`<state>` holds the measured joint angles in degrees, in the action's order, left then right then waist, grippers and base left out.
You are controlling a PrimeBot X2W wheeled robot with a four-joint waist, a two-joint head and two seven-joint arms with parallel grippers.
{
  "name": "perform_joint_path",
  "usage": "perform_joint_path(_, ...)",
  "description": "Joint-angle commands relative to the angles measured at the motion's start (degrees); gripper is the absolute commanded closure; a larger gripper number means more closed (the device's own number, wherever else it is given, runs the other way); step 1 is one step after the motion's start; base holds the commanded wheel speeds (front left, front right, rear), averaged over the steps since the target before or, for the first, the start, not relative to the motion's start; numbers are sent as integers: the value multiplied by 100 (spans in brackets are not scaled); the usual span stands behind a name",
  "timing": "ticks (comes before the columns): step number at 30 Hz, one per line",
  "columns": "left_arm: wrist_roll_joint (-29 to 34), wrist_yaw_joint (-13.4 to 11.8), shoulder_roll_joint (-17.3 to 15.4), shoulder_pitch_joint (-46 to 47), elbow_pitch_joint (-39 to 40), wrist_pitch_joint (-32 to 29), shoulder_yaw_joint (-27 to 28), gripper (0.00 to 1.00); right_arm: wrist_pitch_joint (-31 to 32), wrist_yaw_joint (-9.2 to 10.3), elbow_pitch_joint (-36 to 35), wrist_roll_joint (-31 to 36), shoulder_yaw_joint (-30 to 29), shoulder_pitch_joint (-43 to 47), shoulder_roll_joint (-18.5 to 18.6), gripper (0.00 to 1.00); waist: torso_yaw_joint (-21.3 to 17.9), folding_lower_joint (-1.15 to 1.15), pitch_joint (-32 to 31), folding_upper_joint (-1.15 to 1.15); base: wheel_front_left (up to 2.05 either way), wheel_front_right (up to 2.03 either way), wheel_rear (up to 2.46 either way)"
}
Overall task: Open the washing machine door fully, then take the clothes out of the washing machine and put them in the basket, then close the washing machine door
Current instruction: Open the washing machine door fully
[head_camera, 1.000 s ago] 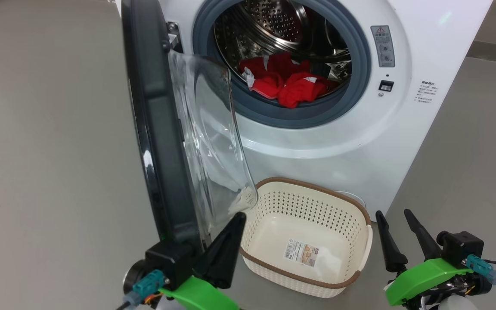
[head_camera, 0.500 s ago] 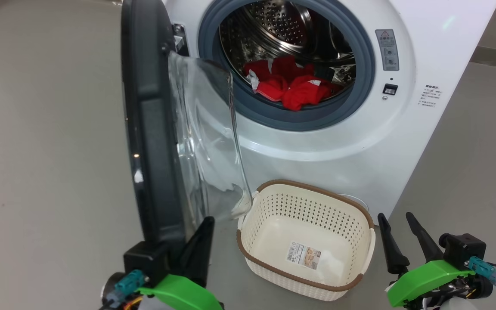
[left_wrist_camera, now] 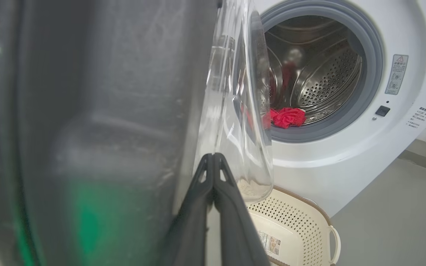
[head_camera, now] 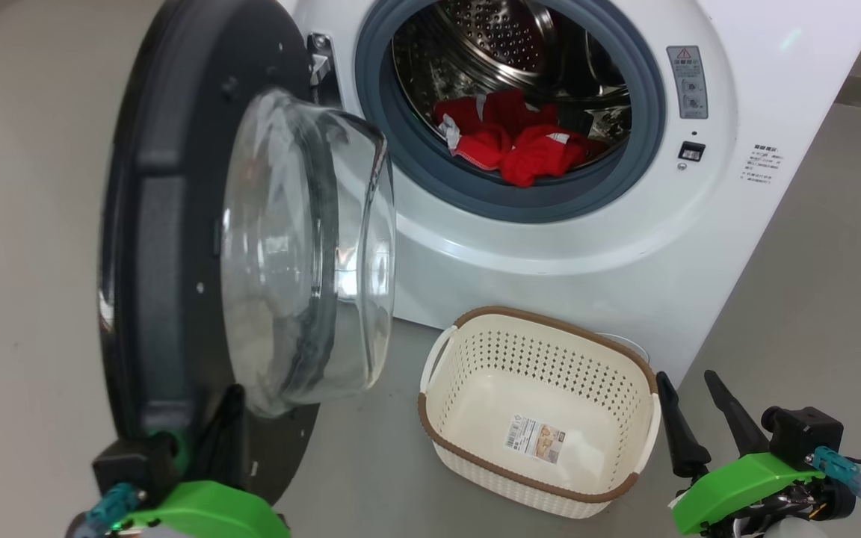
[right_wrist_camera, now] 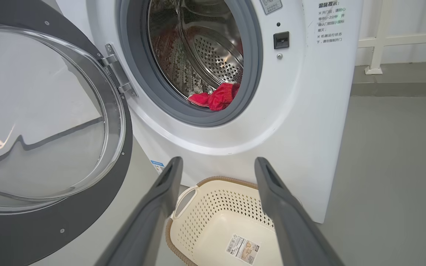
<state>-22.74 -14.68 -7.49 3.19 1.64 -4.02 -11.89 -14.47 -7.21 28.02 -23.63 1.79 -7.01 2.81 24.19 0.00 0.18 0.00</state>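
Pressed-together left gripper (left_wrist_camera: 213, 159) lies against the door (head_camera: 146, 224), apparently touching; spread right gripper (right_wrist_camera: 218, 162) hangs beside the basket (head_camera: 542, 351).

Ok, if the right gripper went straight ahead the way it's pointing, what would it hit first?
The right gripper would likely meet the washer first, on its white front just under the grey ring. The basket lies below that line, though depth is unclear.

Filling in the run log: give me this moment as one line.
washing machine door: open wide | left gripper: shut, at door's lower inner face | right gripper: open, empty | clothes: in drum | basket: no clothes
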Motion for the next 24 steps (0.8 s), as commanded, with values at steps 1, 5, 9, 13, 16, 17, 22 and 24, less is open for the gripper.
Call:
perform_joint_path(1,6,-111,-191,69,192,66,356,100,-52,-28,-119,62,128,-49,7,0,7,0,21,0,0,0,0)
perform_joint_path(5,-18,-210,-339,-7,287,99,595,100,-52,-28,-100,146,120,-55,7,0,0,0,80,0,0,0,0)
perform_joint_path(9,-36,-307,-437,-79,339,140,788,100,-52,-28,-99,219,99,-78,23,0,-21,0,138,0,0,0,0)
perform_joint_path(13,-87,-387,-469,-106,333,254,971,100,-52,-28,-107,251,75,-96,74,0,-31,0,194,0,0,0,0)
perform_joint_path(16,-174,-413,-452,-82,272,376,1106,100,-52,-28,-95,274,84,-112,114,0,-38,0,235,0,0,0,0)
perform_joint_path(17,-215,-418,-436,-64,245,431,1158,100,-52,-28,-81,286,94,-114,122,0,-35,0,242,0,0,0,0)
perform_joint_path(22,-399,-416,-405,34,34,651,1393,100,-52,-28,-35,311,163,-87,123,0,-7,0,254,0,0,0,0)
perform_joint_path(24,-446,-397,-438,78,-66,730,1480,100,-52,-28,-20,323,192,-94,122,0,-10,0,269,0,0,0,0)
